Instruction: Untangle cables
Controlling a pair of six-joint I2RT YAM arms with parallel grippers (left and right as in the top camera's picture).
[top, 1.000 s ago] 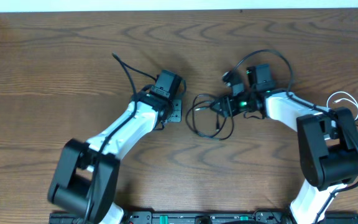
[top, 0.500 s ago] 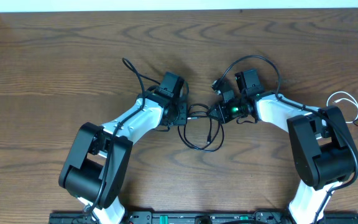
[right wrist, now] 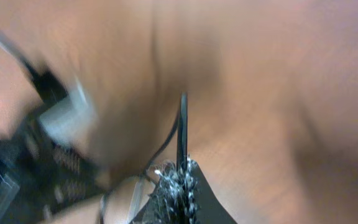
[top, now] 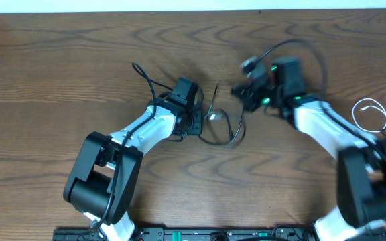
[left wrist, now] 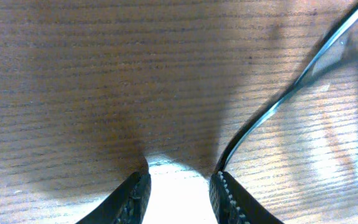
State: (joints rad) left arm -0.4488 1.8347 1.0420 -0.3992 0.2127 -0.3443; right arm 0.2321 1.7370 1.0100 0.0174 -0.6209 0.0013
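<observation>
A thin black cable lies in a loose loop on the wooden table between the two arms, with a small metal plug near the left arm. My left gripper rests low at the loop's left side. In the left wrist view it is open, only bright table between the fingers, and the black cable runs off past the right fingertip. My right gripper is raised above the loop's right side. The blurred right wrist view shows it shut on the black cable.
A white cable lies in a loop at the table's far right edge, beyond the right arm's elbow. The thicker black wires of both arms arch above their wrists. The wall edge runs along the top of the overhead view.
My right gripper closed on the black cable and lifted up, stretching the loop. The left arm moved in towards the cable, then held still.
</observation>
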